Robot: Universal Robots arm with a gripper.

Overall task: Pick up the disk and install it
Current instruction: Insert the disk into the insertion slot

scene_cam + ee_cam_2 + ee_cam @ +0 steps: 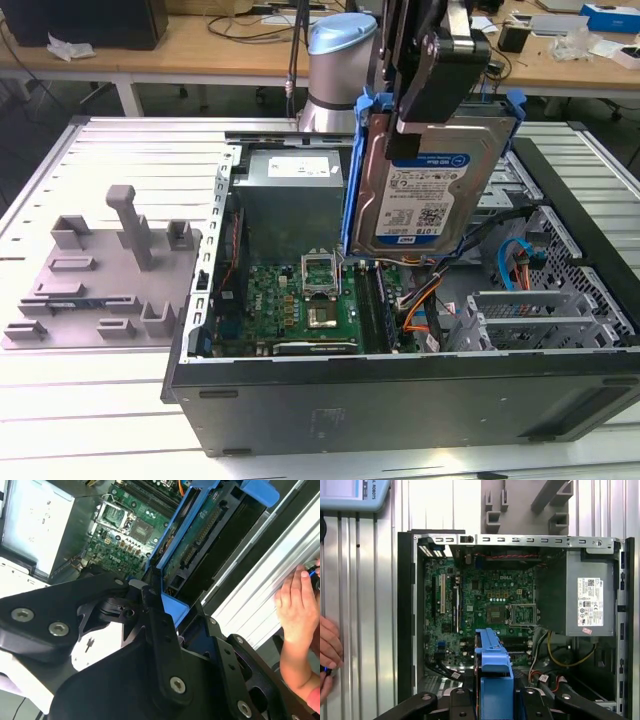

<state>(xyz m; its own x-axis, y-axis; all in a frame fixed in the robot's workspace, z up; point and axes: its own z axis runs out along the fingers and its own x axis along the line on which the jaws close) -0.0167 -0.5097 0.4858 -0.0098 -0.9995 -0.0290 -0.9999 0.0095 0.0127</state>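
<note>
The exterior view shows a white slatted metal counter [100, 420] carrying a big black desktop computer case [400, 400]. The case lies on its side with the panel off. On the exterior view's left, beside the case, sits a grey moulded plastic tray with upright posts [100, 270]. Inside the case are a silver boxy power supply [295, 195] and a green motherboard [300, 300].

The disk [430, 190], a flat silver-grey hard drive with a white-and-blue label in a bright blue plastic carrier bracket, hangs on edge above the open case. It is clear of the tray and touches nothing below, and its label faces the exterior camera. The black robot hand [432, 100] is clamped on its upper edge, with the fingers [155, 610] pinching the blue bracket in the second wrist view.

I judge the pick-up done and the carry in hand, with the install not yet made. Seating the disk would call for squaring the bracket to its bay and staying clear of the cables and the motherboard.
</note>
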